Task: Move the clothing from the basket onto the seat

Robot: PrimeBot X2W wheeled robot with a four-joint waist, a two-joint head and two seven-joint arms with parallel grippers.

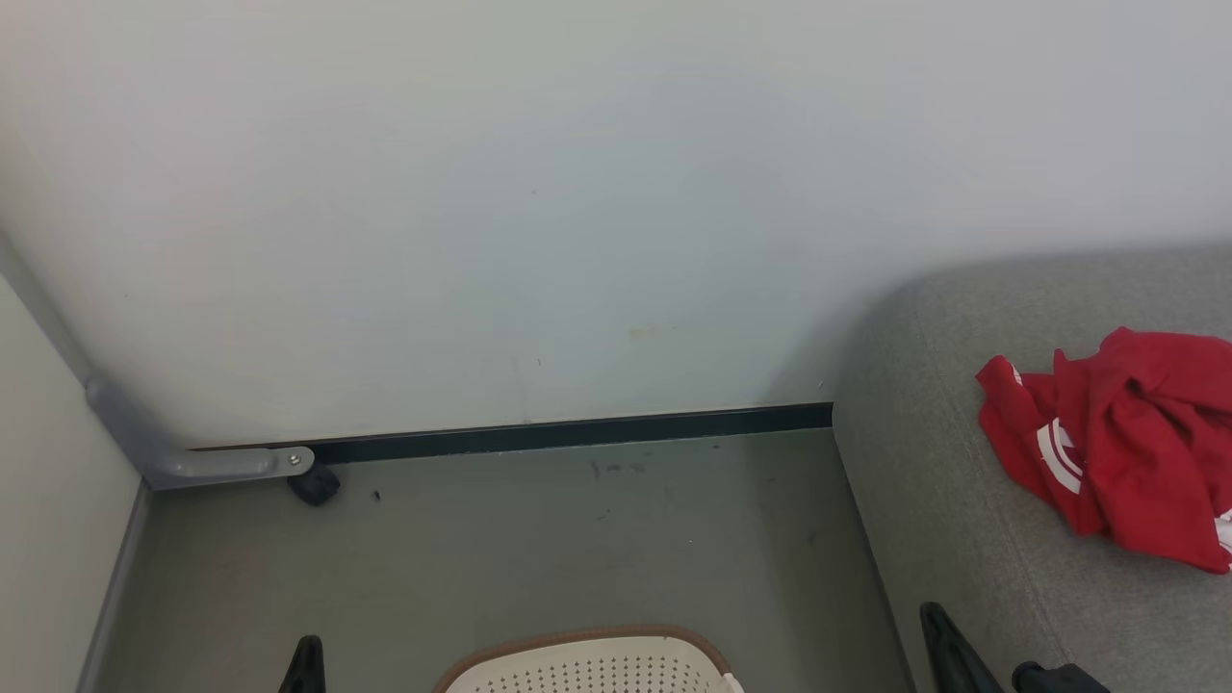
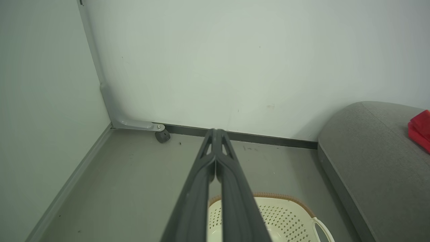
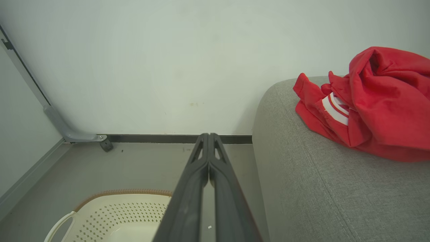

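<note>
Red clothing (image 1: pixel 1121 443) with white stripe marks lies crumpled on the grey seat (image 1: pixel 962 481) at the right; the right wrist view shows the clothing (image 3: pixel 373 101) piled on the seat (image 3: pixel 319 188). The cream perforated basket (image 1: pixel 592 664) with a brown rim stands on the floor at the bottom edge, left of the seat; the part of its inside that shows holds nothing. My left gripper (image 2: pixel 215 132) is shut, its fingers pressed together left of the basket (image 2: pixel 285 218). My right gripper (image 3: pixel 208 136) is shut too, hanging between the basket (image 3: pixel 121 211) and the seat, holding nothing.
A pale wall with a dark baseboard (image 1: pixel 577 433) closes the back. A grey pipe bracket (image 1: pixel 221 464) and a small black stopper (image 1: pixel 313 484) sit in the left floor corner. Grey floor (image 1: pixel 539 549) lies between the wall and the basket.
</note>
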